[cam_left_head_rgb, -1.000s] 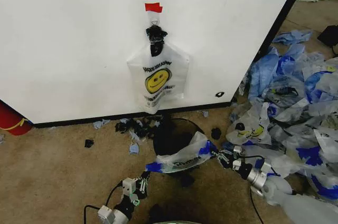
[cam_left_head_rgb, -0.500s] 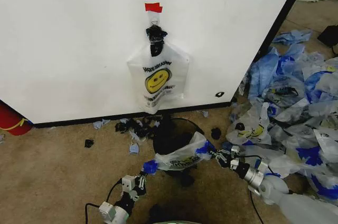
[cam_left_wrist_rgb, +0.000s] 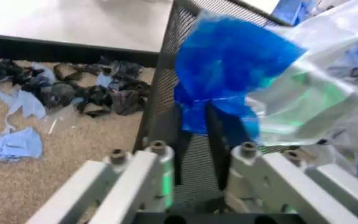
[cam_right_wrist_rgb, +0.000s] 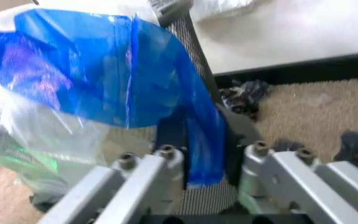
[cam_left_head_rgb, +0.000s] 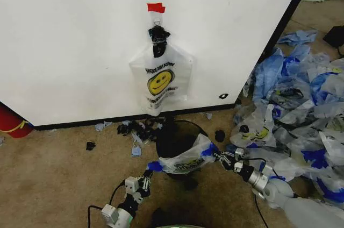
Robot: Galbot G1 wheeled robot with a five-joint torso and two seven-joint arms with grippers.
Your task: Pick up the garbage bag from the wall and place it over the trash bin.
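One garbage bag (cam_left_head_rgb: 160, 80) with a yellow smiley face hangs from a hook on the white wall (cam_left_head_rgb: 80, 40), under a piece of red tape (cam_left_head_rgb: 156, 7). A second garbage bag (cam_left_head_rgb: 183, 159) of the same kind is stretched across the near rim of the black mesh trash bin (cam_left_head_rgb: 174, 134). My left gripper (cam_left_head_rgb: 146, 177) is opening on its blue handle (cam_left_wrist_rgb: 195, 116) beside the bin's mesh (cam_left_wrist_rgb: 166, 84). My right gripper (cam_left_head_rgb: 221, 157) is opening on the other blue handle (cam_right_wrist_rgb: 201, 140). Most of the bin's mouth behind the bag stays uncovered.
A heap of blue and white plastic bags (cam_left_head_rgb: 301, 93) covers the floor on the right. Black scraps (cam_left_head_rgb: 140, 128) lie at the wall's base left of the bin. A red cylinder (cam_left_head_rgb: 8, 120) stands at the far left. A black cable (cam_left_head_rgb: 115, 193) runs by my left arm.
Both grippers have edged slightly forward toward the bin, and the stretched bag has shifted a little farther onto the rim. The bag on the wall has not moved.
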